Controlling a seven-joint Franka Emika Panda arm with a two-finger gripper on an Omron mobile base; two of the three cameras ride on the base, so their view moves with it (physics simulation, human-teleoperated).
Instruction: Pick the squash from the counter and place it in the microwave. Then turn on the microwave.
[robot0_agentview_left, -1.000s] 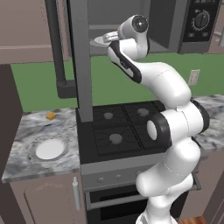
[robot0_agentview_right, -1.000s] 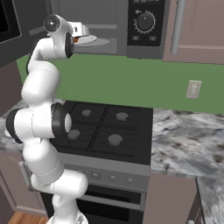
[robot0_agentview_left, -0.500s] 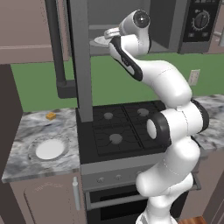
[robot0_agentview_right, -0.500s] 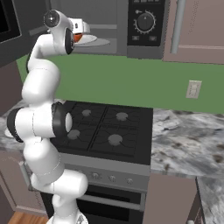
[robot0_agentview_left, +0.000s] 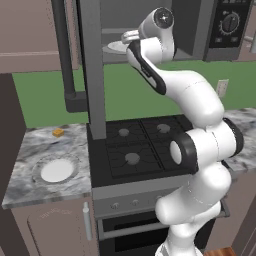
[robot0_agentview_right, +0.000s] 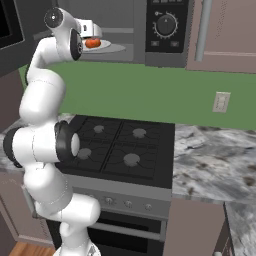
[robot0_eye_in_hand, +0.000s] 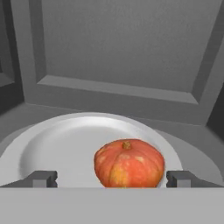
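gripper spread, level, probably clear of squash

From my left camera the open door and the arm block the microwave's inside, so I can't see the squash there. In my hand camera the plate's near rim and the squash's underside are cut off.
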